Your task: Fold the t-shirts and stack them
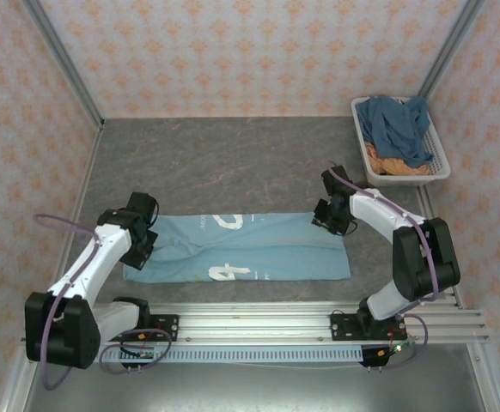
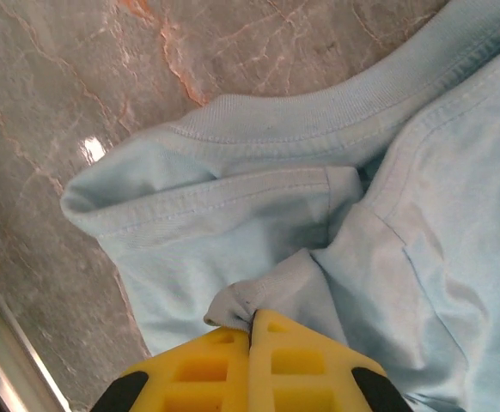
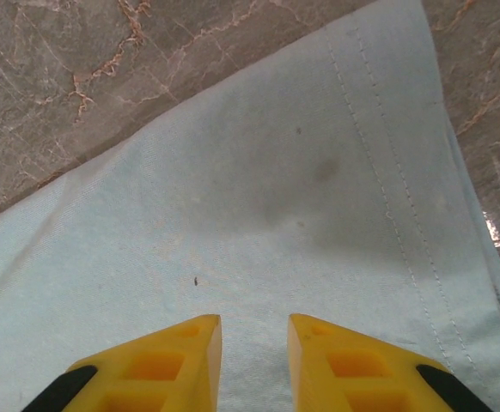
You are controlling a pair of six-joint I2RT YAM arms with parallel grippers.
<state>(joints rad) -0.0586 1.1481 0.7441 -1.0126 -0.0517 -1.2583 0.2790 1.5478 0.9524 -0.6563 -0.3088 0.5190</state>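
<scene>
Yellow fingers of the left gripper are pressed together, pinching a small fold of the light blue t-shirt at their tips. Ribbed collar band just beyond the pinch, sleeve hem to the left of it, cloth bunched around. In the top view the left gripper sits on the shirt's left end.

Right gripper: yellow fingers apart, a clear gap between them with flat cloth showing through, nothing clamped. Double-stitched hem runs along the right of it, bare table past that. From above, the right gripper is at the far right corner of the shirt.

Light blue t-shirt lies flat as a long band across the near middle of the grey marble-look table, between the two arms; bits of white lettering show on it.

White basket is at the far right, well apart from the shirt. It holds the slate-blue t-shirt heaped on top and the orange t-shirt poking out under it at the near side.
</scene>
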